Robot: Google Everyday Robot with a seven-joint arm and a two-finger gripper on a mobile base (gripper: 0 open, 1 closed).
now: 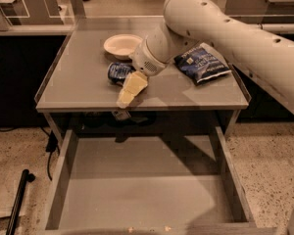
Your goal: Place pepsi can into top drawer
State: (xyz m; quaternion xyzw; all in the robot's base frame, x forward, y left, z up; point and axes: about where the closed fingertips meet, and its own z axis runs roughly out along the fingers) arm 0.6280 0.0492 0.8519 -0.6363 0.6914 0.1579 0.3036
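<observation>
The pepsi can (117, 72) lies on its side on the grey tabletop (78, 82), just in front of a white bowl. My gripper (129, 91) hangs from the cream arm and points down and to the left. It is right beside the can's right end, over the table's front part, and partly covers the can. Whether it touches the can I cannot tell. The top drawer (147, 185) is pulled out below the table's front edge and nothing lies in it.
A white bowl (121, 45) stands at the back of the tabletop. A flat dark-blue chip bag (202, 63) lies on the right side. My arm (225, 28) crosses above the table from the right. A black pole (17, 202) lies on the floor at left.
</observation>
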